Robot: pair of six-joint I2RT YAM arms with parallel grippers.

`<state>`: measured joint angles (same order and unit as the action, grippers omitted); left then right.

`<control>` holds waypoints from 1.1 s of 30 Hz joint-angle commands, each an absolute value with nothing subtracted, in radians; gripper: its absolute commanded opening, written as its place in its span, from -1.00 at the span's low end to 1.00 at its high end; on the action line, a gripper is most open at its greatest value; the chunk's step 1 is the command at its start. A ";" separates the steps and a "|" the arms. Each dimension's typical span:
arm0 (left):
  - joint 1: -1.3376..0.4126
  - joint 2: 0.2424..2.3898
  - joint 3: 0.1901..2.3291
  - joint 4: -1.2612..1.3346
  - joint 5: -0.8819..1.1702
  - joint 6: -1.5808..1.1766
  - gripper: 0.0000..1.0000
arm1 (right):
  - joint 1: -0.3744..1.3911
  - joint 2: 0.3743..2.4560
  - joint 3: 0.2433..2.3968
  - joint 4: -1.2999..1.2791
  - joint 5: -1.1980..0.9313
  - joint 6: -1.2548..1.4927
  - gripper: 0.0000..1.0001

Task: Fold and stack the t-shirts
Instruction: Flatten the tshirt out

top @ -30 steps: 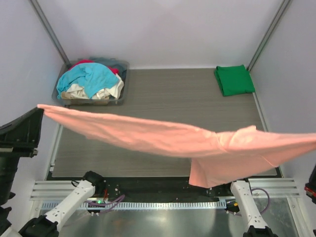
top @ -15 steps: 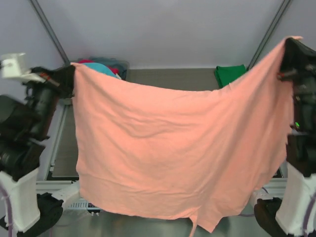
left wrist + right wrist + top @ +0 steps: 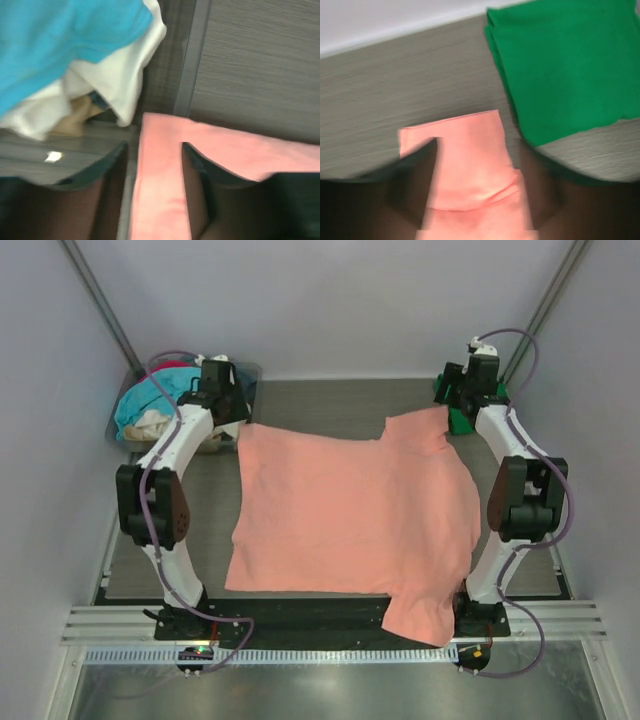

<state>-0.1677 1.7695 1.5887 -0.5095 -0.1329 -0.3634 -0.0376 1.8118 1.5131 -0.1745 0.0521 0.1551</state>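
Observation:
The salmon-pink t-shirt (image 3: pixel 350 510) lies spread flat on the table, its near sleeve hanging over the front edge. My left gripper (image 3: pixel 232 410) is at the shirt's far left corner. In the left wrist view its fingers stand apart with a strip of the pink cloth (image 3: pixel 160 190) lying between them. My right gripper (image 3: pixel 452 400) is at the far right sleeve, open, with pink cloth (image 3: pixel 470 165) flat between its fingers. A folded dark green t-shirt (image 3: pixel 560 65) lies just right of it. Turquoise (image 3: pixel 60 45), cream (image 3: pixel 120 80) and red (image 3: pixel 170 367) t-shirts are heaped in the tub.
The grey plastic tub (image 3: pixel 60 165) stands at the far left corner, right beside the left gripper. Both arms reach over the table's sides toward the back wall. The green shirt (image 3: pixel 461 422) is partly hidden behind the right arm.
The pink shirt was held stretched in the air between both grippers; now it lies flat on the table. Both arms have swung to the far side and both grippers have opened.

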 commanded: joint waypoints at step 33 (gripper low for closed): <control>-0.353 2.060 1.574 -0.555 -0.158 -0.554 0.69 | 0.071 1.980 1.442 -0.574 0.067 0.353 0.73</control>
<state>-0.3576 2.0293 1.4815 -0.5602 -0.1356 -0.5346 0.0658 1.9369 1.3643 -0.5308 0.0311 0.3443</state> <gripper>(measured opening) 0.849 0.871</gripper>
